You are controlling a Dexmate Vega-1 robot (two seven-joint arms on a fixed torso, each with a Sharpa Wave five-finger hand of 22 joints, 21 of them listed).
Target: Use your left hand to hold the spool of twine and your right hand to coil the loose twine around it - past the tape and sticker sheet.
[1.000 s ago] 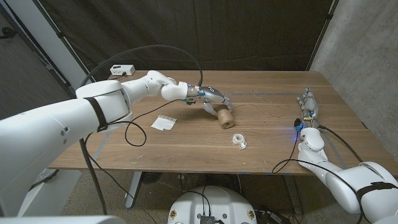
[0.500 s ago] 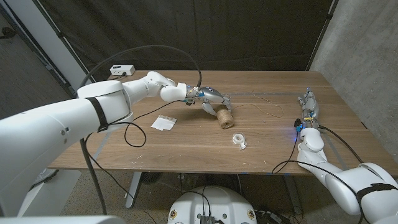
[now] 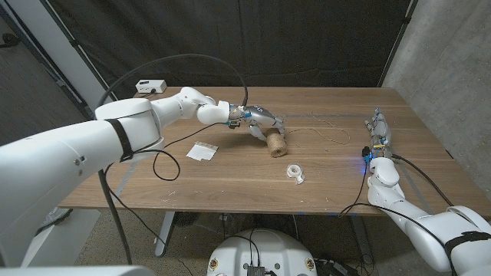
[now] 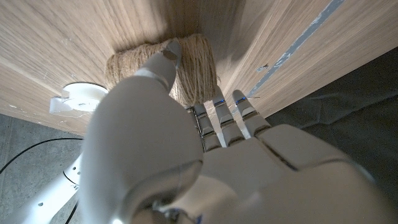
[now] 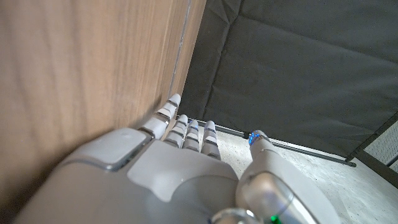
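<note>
— Two hands are in play, but how are they placed?

— The left hand (image 3: 265, 123) is laid over the spool (image 3: 276, 142) near mid-table; in the left wrist view its thumb (image 4: 163, 62) is pressed on the wound twine while the other fingers are curled round the far side. The right hand (image 3: 378, 130) is stood on edge near the table's right side, well apart from the spool, fingers held straight and close together, nothing in them.

— And the loose twine (image 3: 326, 130)?

— It is trailed from the spool toward the right, looping across the wood. The tape (image 3: 294, 172) lies nearer the front edge, the sticker sheet (image 3: 202, 151) to the spool's left.

— How should the step be done well?

— The spool is best clamped firmly and kept from rolling before the right hand is brought across; the free end should be pinched, kept lightly taut, and wound evenly.

— Any containers?

— None are seen, so nothing is held in any.
</note>
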